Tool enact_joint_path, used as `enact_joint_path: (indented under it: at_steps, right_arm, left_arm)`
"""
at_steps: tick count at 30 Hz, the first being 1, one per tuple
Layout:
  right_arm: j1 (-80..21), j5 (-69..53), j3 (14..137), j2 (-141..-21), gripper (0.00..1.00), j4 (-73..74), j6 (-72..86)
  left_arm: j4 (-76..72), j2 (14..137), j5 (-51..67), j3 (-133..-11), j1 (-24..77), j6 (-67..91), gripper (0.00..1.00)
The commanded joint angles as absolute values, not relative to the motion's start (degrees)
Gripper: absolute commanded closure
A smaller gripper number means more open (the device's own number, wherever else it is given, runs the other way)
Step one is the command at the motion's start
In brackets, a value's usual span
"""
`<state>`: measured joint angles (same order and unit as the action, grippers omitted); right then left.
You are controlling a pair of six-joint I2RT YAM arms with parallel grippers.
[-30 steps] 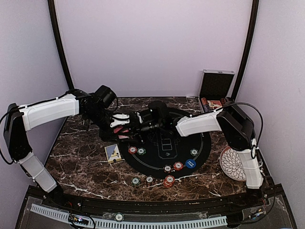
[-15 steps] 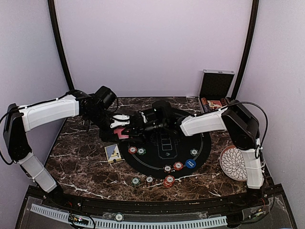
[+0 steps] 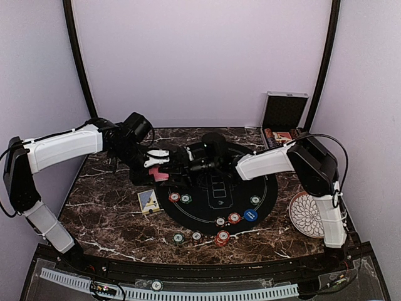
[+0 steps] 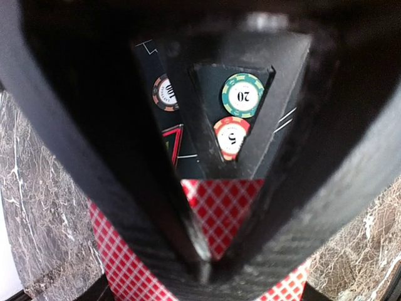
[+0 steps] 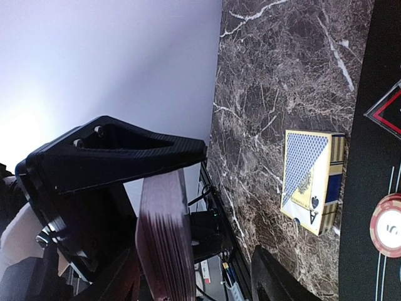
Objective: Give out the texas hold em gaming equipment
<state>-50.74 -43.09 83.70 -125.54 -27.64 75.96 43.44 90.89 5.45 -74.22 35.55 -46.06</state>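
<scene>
The right arm is in about the same place as before, and the right end effector [image 3: 177, 165] sits near the left end effector [image 3: 156, 164]; the left arm has hardly shifted. The left one is clamped on the deck [image 3: 160, 175], holding it in the air above the bench [image 3: 106, 213] at the left rim of the mat [image 3: 269, 188]. The right one's jaws stand apart, with the deck's edge between them; we cannot tell whether either finger touches it.

We judge the cards light, thin, slick and bendy. A hard pinch would likely drag several along or fan the pack, so the outer card is best taken lightly at its free edge, away from the clamp.

The top view gives the layout: chips [image 3: 222, 238] spread over the mat and the near bench, and a blue box [image 3: 148, 200] lying flat just left of the mat. However, the grip itself is buried under both wrists there. The left wrist view shows the red diamond backs [image 4: 219, 213] pinched between closed fingers. Only the right wrist view shows the deck edge-on [image 5: 164, 238], its layers visible.
</scene>
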Motion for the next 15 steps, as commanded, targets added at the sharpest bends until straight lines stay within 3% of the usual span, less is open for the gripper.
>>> enact_joint_path:
  at_steps: [1,15]
  right_arm:
    - [-51.42,-44.46,86.2,-127.63,0.39,-32.36,78.72]
    - [-50.89,-41.2,89.76,-128.84,0.42,-20.36,72.77]
  left_arm:
    - [43.96,89.38,5.05,-75.43,36.06,-45.38,0.74]
    - [44.47,89.53,4.98,-75.82,36.54,-45.48,0.75]
